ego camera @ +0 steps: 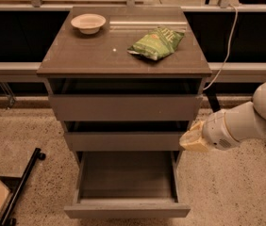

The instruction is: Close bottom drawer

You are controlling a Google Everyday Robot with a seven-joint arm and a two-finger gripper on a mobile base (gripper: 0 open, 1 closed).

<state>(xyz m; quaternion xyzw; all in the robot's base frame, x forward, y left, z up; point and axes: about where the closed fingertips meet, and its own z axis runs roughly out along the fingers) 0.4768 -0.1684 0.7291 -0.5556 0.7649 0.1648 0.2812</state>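
The bottom drawer point(127, 210) of the grey-brown cabinet is pulled far out toward me. Its plain flat front is at the bottom of the view and its shallow grey box interior point(126, 175) is empty. The middle drawer point(123, 140) and the top drawer point(126, 107) above it are nearly closed. My gripper point(193, 139) is at the end of the white arm point(246, 121), coming in from the right. It hangs beside the cabinet's right side at the height of the middle drawer, above the bottom drawer's right wall.
A white bowl point(88, 22) and a green chip bag point(156, 42) lie on the cabinet top point(86, 55). A black stand leg point(22, 182) lies on the speckled floor at the lower left. A white cable point(225, 46) hangs behind the cabinet on the right.
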